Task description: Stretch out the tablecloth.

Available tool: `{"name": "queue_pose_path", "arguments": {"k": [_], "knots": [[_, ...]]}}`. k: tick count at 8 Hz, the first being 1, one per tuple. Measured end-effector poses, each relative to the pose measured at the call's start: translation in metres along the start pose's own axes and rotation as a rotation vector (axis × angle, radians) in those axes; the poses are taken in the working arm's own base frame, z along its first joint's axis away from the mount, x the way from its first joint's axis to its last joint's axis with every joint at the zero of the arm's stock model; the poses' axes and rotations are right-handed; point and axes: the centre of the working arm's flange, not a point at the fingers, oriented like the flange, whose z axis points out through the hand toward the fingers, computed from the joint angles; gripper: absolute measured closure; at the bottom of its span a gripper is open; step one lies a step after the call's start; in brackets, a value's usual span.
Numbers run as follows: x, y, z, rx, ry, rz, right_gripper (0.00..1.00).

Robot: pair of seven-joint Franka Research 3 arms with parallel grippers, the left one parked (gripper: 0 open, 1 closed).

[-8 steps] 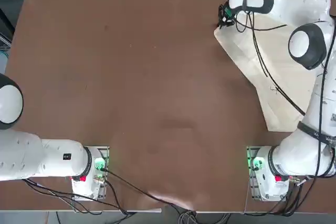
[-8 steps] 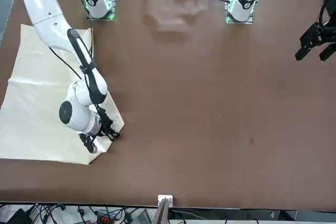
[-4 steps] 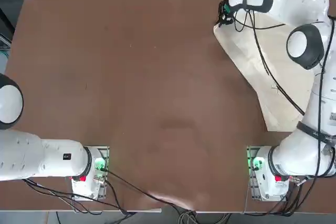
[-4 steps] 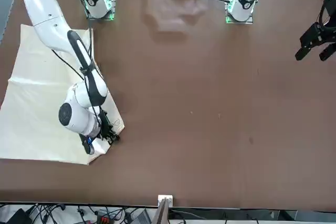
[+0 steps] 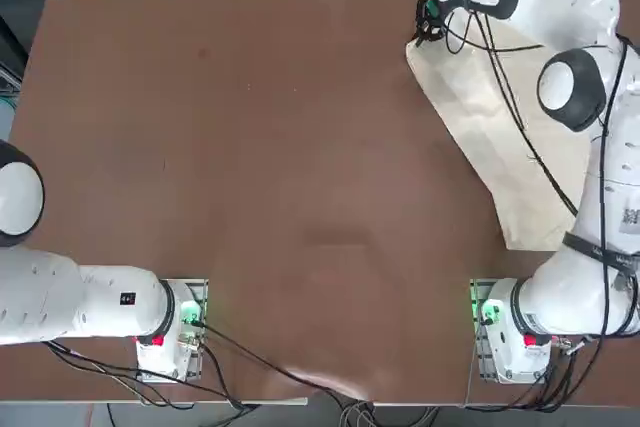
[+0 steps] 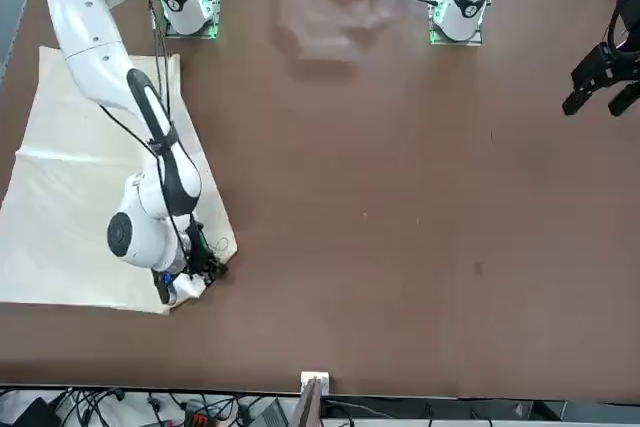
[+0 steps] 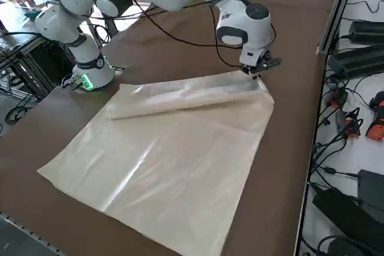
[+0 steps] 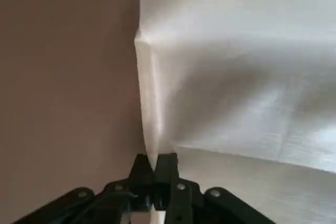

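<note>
Tablecloth (image 7: 174, 166), cream and faintly creased, lies on the brown table (image 7: 264, 208) along the robot's right side, starting a little beyond the right arm's base (image 5: 520, 332). The inner side is folded over in a loose flap (image 7: 180, 97), and a bright crease (image 7: 129, 178) runs across the flat part. At the far end, the right pincer (image 8: 155, 163) is closed on the cloth's edge, pinching it between its two black fingertips.
</note>
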Motion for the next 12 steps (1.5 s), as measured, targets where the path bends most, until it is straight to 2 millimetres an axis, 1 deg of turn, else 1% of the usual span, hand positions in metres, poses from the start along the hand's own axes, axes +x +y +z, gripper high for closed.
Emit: {"name": "queue_pose_path", "arguments": {"k": [2,3,6,7,12], "knots": [[-0.002,-0.012,0.004,0.003,-0.008,0.048,0.98],[-0.008,-0.018,0.007,0.008,-0.009,0.068,0.98],[-0.033,-0.036,0.008,0.024,-0.011,0.132,0.98],[-0.036,-0.04,0.008,0.03,-0.011,0.151,0.98],[-0.031,-0.045,0.013,0.063,-0.065,0.254,0.98]]}}
